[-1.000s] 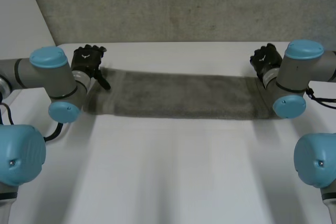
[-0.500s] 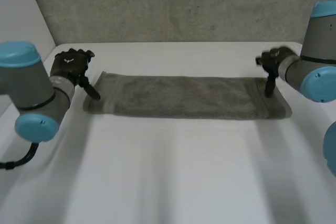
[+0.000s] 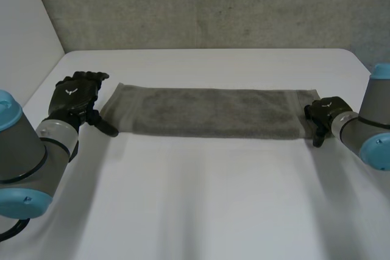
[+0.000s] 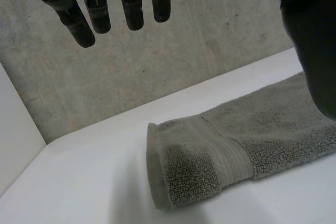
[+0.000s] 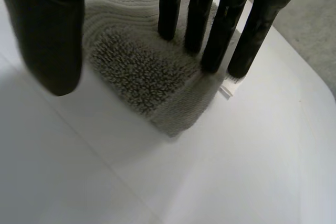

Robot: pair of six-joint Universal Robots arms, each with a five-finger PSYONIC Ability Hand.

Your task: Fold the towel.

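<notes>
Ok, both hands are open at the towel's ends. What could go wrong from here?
The left hand sits beside the towel's end, its straight fingers off the cloth; closing there would likely grab nothing. The right hand's fingertips reach just the end corner, so a pinch may be shallow and slip. The towel looks doubled, so either hand might catch only the top layer.
</notes>
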